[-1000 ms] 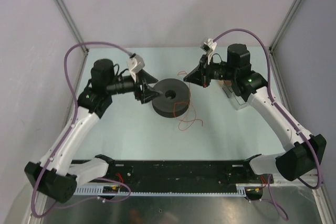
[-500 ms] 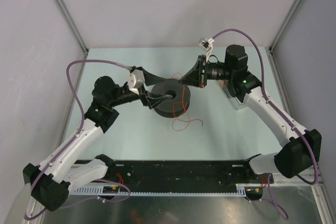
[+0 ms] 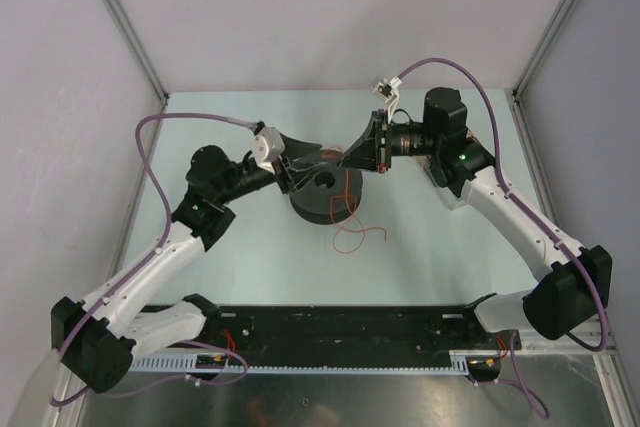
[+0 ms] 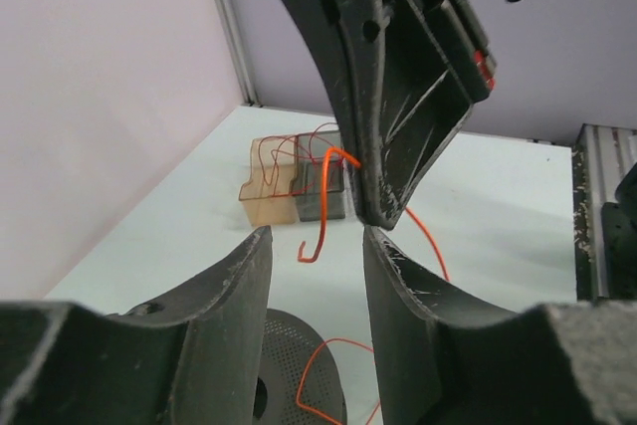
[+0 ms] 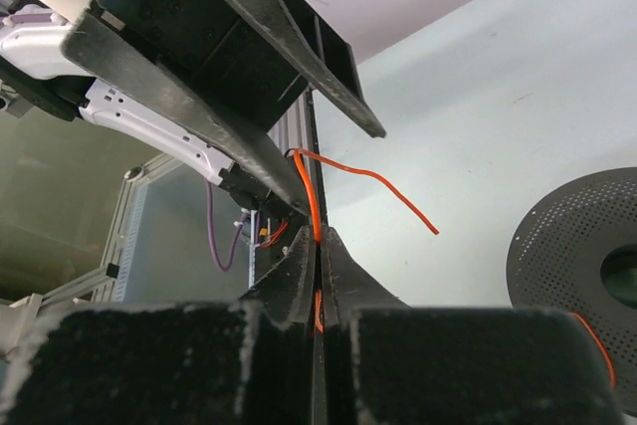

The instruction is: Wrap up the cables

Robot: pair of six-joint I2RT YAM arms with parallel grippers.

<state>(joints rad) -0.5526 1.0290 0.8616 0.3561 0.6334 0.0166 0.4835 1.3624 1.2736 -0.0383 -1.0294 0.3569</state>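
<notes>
Pale lilac walls close the room on three sides, and between them lies a light green desk (image 3: 450,257). The two white and black arms reach in from the near edge and meet over the middle of it.

Under them a black round spool (image 3: 310,205) with a hole in its centre lies flat on the desk. Its top face is covered with fine dots.

The right claw (image 5: 318,236) comes from the right side and hangs high above the far edge of the spool. It is clenched, and its two fingers press together on the cables (image 4: 321,206), thin red-orange wire. The left claw (image 4: 317,276) faces it from the left, very near. It is released, with a clear gap between its fingers and nothing inside.

Farther back on the desk, next to the right arm, stands a small clear box (image 4: 267,201) of amber tint. More red wire curls over its rim.

From the pinch of the right claw a short hooked end of wire hangs down before the gap of the left claw. The long rest runs over the spool and lies in loose curls on the desk in front of it.
</notes>
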